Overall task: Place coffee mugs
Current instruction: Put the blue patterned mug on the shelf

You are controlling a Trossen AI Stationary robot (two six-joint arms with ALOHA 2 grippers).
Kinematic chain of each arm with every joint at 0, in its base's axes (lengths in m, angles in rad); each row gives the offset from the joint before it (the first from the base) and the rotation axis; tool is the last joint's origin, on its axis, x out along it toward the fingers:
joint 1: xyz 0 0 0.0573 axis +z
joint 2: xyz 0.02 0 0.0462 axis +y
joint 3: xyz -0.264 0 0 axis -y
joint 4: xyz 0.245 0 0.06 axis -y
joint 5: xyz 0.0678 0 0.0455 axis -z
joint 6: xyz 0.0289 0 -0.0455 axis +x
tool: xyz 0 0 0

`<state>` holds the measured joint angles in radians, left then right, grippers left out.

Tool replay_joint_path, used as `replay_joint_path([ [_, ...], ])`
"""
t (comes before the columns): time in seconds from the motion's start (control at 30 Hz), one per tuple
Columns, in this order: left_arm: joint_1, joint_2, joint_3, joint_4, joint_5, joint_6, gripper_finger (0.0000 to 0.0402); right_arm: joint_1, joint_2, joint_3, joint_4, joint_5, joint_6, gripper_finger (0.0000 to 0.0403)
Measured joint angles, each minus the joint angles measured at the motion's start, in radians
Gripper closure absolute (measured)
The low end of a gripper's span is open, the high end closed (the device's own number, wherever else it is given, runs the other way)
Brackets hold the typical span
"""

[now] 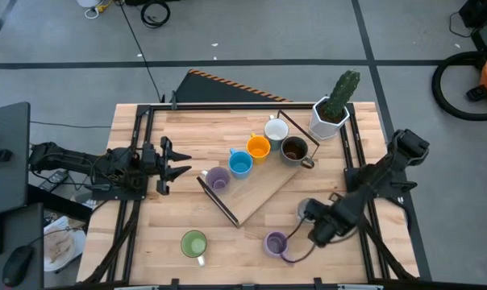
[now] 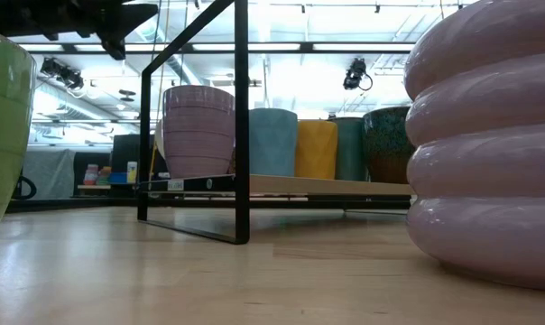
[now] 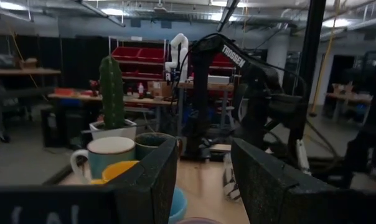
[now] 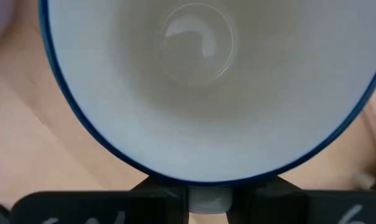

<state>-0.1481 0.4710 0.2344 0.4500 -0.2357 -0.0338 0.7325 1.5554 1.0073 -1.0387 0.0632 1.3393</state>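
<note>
A wooden board in a black frame (image 1: 255,197) carries a row of mugs: lilac (image 1: 218,179), blue (image 1: 240,163), orange (image 1: 259,147), white (image 1: 276,129) and dark brown (image 1: 294,149), each standing on its base. A green mug (image 1: 194,243) and a second lilac mug (image 1: 276,243) stand on the table near its near edge. My right gripper (image 1: 314,217) is shut on a white mug with a blue rim (image 4: 200,74), right of the board. My left gripper (image 1: 175,161) waits open at the table's left side, pointing toward the board. My right gripper pinches a small white part (image 4: 206,200) at the mug's outer wall just under the blue rim; whether this is the handle, I cannot tell. The wrist view looks straight into the mug's white inside. Whether the mug is on the table cannot be seen.
A white faceted pot with a green cactus (image 1: 334,109) stands at the table's far right corner, beside the dark brown mug. Black frame rails (image 1: 139,161) run along the left and right sides. Bare wood lies between the green and lilac mugs (image 1: 235,250).
</note>
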Motion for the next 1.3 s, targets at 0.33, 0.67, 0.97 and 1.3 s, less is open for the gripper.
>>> replay_joint_path([
  [0.33, 0.0, 0.0, 0.0, -0.027, 0.0, -0.115, 0.0242, -0.13, -0.103, 0.001, 0.016, -0.001, -0.182, 0.0336],
  [0.67, 0.0, 0.0, 0.0, -0.029, 0.0, -0.112, 0.0242, -0.17, -0.145, 0.062, 0.009, -0.001, -0.164, 0.0337],
  [0.97, 0.0, 0.0, 0.0, -0.03, 0.0, -0.112, 0.0242, -0.193, -0.054, 0.305, -0.169, 0.072, -0.171, 0.0336],
  [1.3, 0.0, 0.0, 0.0, -0.018, 0.0, -0.11, 0.0242, -0.292, 0.076, 0.448, -0.26, 0.123, -0.268, 0.0336],
])
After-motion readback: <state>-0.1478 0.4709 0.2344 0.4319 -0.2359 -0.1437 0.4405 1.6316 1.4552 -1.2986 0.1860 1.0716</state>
